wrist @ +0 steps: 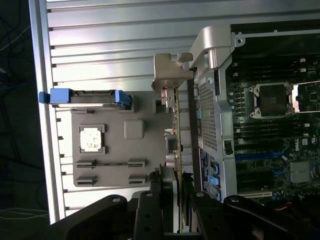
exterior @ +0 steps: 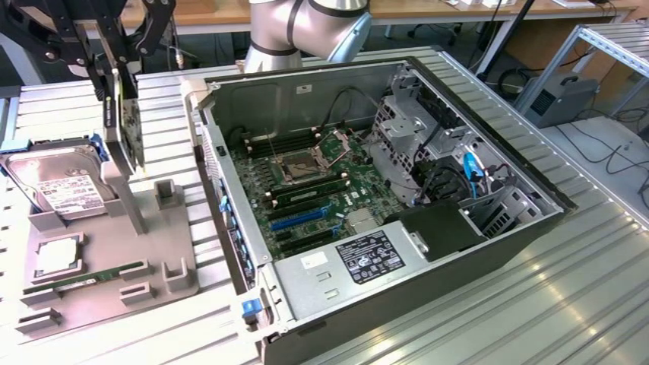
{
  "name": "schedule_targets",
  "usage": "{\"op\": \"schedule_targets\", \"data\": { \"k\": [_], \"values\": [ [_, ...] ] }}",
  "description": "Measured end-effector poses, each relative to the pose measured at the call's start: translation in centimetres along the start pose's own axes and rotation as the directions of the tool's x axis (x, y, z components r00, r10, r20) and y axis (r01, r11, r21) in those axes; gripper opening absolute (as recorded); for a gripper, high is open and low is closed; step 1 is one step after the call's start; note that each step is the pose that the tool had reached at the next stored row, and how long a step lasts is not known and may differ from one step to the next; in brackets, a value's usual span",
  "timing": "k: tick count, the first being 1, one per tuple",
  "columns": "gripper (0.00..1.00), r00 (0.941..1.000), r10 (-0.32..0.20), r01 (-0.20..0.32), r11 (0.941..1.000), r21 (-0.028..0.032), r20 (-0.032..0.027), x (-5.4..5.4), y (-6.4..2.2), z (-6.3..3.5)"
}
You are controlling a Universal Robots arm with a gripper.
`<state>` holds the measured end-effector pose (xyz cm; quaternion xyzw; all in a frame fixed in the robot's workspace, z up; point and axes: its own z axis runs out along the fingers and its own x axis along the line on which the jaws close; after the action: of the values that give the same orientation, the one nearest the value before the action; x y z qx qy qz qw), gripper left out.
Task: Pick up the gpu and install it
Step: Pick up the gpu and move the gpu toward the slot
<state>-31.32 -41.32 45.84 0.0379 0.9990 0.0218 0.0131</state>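
Observation:
My gripper [exterior: 124,62] is shut on the gpu [exterior: 124,122], a thin dark card with a green board edge. The card hangs edge-on above the grey holder tray [exterior: 102,308] at the exterior view's left, beside the open computer case [exterior: 208,129] and outside it. In the wrist view the gpu [wrist: 174,131] runs out from between my black fingers [wrist: 150,212], silver bracket [wrist: 169,75] at its far end, just off the case's perforated side wall [wrist: 207,105]. The motherboard [exterior: 304,182] lies in the case bottom, with blue expansion slots [exterior: 299,219] near its front.
On the tray stand a hard drive in a blue caddy [exterior: 61,182], a processor chip [exterior: 56,255] and a green memory stick [exterior: 87,277]. Drive cages and cables [exterior: 446,167] fill the case's right side. A power supply label [exterior: 370,257] sits at the case's front.

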Motion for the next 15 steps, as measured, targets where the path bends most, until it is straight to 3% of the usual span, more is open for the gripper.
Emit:
{"op": "schedule_targets", "data": {
  "k": [15],
  "values": [
    [0.27, 1.0000, 0.000, 0.000, 1.0000, 0.0000, 0.0000, -0.77, -0.40, 0.25]
  ]
}}
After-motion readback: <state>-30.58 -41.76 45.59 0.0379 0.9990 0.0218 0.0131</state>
